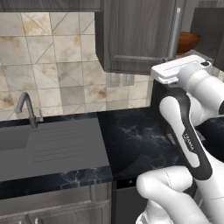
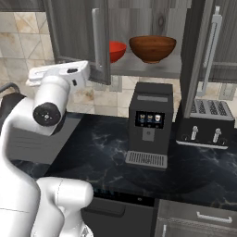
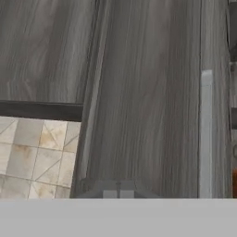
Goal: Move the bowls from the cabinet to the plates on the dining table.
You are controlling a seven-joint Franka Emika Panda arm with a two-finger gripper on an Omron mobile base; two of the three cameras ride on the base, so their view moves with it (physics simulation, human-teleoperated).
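On the cabinet shelf [image 2: 152, 69] sit the red bowl [image 2: 116, 50] at 9 o'clock and the brown bowl [image 2: 152, 47] just beside it at 3 o'clock. The black marble counter [image 2: 106, 157] carries a coffee machine [image 2: 149, 125] and a toaster [image 2: 206, 122].

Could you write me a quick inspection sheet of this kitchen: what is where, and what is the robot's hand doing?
Surface: black marble counter, with a grey sink and tap at its left.
Job's things: red bowl and brown bowl side by side on the shelf of the open cabinet.
Clutter: coffee machine, toaster.
Grippers: gripper at the cabinet door, beside its handle; jaws shut, holding nothing.
Cables: nothing seen.
Surroundings: beige tiled wall.
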